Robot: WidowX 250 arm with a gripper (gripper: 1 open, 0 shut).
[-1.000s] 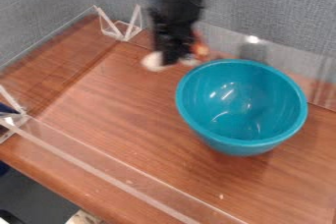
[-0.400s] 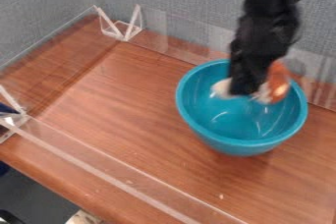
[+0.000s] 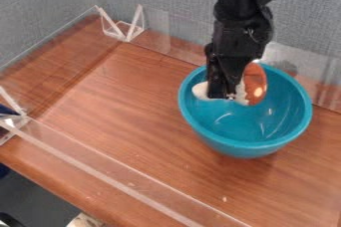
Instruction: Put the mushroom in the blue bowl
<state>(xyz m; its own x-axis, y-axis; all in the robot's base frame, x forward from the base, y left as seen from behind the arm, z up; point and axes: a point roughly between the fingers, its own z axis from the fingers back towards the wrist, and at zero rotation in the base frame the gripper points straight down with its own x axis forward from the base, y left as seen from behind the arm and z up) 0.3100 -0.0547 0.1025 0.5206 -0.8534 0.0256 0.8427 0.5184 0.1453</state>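
Camera view: the blue bowl (image 3: 244, 133) sat upright on the brown wooden table (image 3: 100, 121). Above the bowl's back part, the black gripper (image 3: 224, 90) pointed downward, its jaws clenched on the mushroom (image 3: 249, 85). The mushroom lay sideways over the bowl's opening, its pale stem towards the bowl's left rim in the picture and its reddish-orange cap towards the right. Whether it touched the bowl's inside could not be told. A white wire-like frame (image 3: 122, 24) stood well apart from the bowl, beyond its left side in the picture, near the grey wall (image 3: 54, 7).
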